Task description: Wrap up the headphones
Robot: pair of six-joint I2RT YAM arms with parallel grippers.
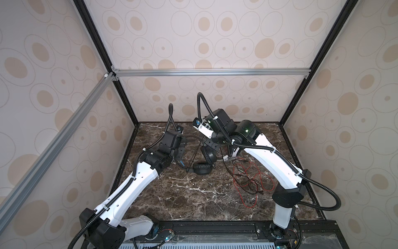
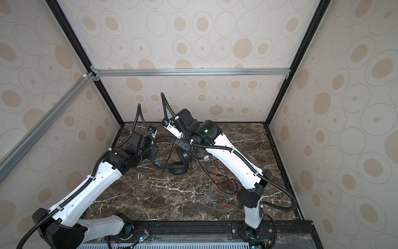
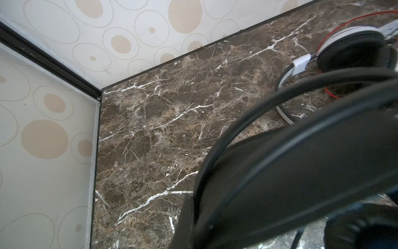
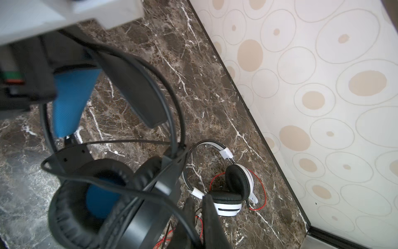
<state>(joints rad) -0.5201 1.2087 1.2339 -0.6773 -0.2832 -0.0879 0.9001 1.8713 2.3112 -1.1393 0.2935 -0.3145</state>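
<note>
Left fingers clamped on headband of black headphones, right fingers narrow, grip unclear, wrist label unreadable

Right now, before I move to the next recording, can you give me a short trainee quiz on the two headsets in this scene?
1. True or false: the white over-ear headset with black pads lies on the brown marble tabletop.
2. The cord that arcs around that white headset's ear cups is: A black, B red, C blue.
3. Fill in: the left gripper is shut on the black over-ear headset with blue lining at its ____.
Key: 1 true; 2 B, the red cord; 3 headband.
</note>
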